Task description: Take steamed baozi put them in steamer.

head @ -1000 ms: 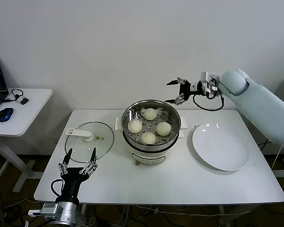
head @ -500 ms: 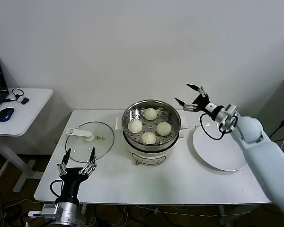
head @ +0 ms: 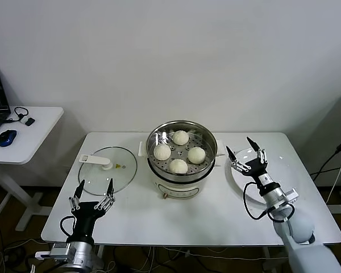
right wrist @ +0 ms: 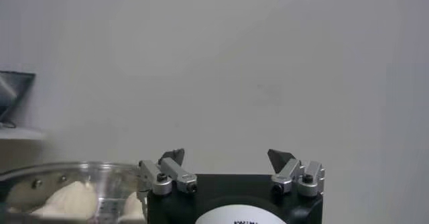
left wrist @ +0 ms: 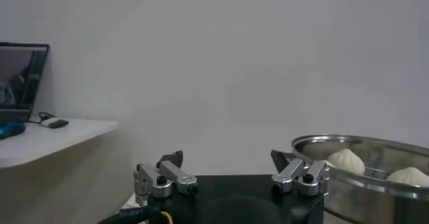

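All four baozi (head: 179, 152) sit inside the steamer (head: 181, 147), which lies up and to the left of the empty, spread right gripper (head: 245, 154) over the plate (head: 265, 175); the left gripper (head: 92, 191), also spread, is parked farther off.

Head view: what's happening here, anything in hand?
Nothing is in hand. All four steamed baozi sit in the steamer at the table's middle. The right gripper is open and empty, held high over the white plate, which has nothing on it. The left gripper is open near the front-left table edge, just in front of the glass lid, which lies flat beside the steamer.
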Controlling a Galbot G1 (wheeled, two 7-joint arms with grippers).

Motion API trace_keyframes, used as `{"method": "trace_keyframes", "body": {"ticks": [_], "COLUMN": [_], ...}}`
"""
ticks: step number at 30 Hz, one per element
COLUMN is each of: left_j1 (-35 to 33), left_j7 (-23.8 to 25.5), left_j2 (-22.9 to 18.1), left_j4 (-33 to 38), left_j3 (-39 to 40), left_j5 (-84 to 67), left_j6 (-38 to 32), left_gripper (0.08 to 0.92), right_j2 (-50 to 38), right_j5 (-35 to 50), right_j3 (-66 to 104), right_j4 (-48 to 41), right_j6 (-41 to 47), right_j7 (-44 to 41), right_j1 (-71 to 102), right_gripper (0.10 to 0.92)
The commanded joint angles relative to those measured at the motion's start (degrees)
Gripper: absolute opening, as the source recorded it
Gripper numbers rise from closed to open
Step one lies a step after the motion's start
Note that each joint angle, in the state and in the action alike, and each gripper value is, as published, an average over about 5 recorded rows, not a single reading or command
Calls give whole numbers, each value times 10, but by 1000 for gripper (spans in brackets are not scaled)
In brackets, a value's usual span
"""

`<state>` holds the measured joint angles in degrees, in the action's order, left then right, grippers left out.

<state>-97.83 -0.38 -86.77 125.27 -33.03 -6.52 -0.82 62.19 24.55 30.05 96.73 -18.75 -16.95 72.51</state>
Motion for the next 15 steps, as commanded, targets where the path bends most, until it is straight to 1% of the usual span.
{"method": "trace_keyframes", "body": {"ticks": [1, 8, 15], "left_j1": [9, 11, 10], "left_j7": [-6, -12, -12], "left_j2": [-5, -8, -5], "left_j4": [-7, -21, -21], "left_j3": [-7, -10, -15], "left_j5": [21, 50, 68], "left_j6": [0, -6, -12], "left_gripper": [823, 823, 823], "right_j2": [64, 76, 81], "right_j5": [9, 8, 7], "right_j3": [37, 11, 0], "right_j4": [34, 21, 21], "right_j6": [-69, -64, -58], "right_j7": [38, 42, 43], "right_j1": [163, 150, 141], "right_gripper": [823, 823, 823]}}
